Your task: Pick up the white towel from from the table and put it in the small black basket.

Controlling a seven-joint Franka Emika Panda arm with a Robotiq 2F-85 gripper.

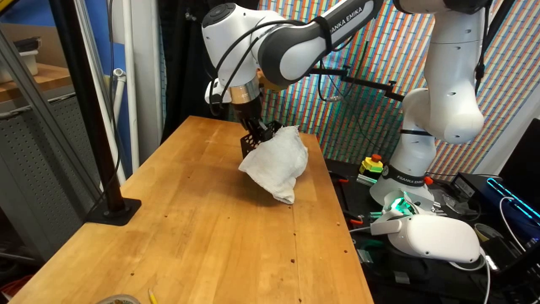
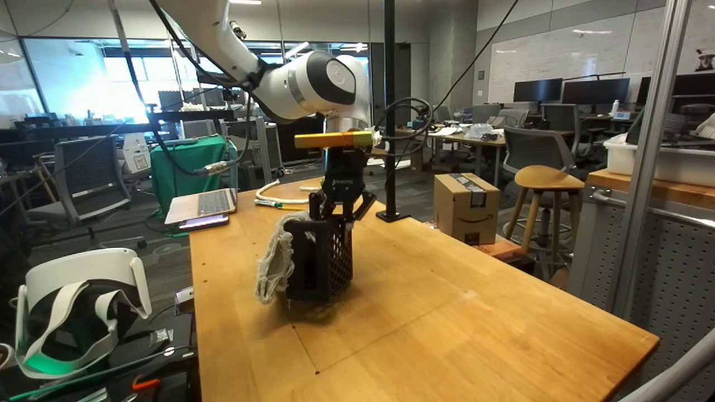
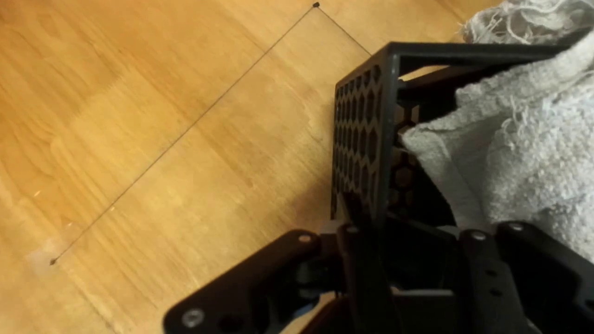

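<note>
In an exterior view, the white towel (image 2: pixel 275 265), soft and likely light, drooped over the left side of the small black basket (image 2: pixel 313 265), partly inside; the fingers (image 2: pixel 364 207), nearly closed, pinched the basket's right wall. Loose folds seemed easiest to grip.

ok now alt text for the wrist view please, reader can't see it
A small black basket with hexagonal holes, a frayed white towel draped across its opening and hanging partly outside. Dark jaws at the bottom are closed on the basket's perforated wall, and wooden tabletop fills the left.
</note>
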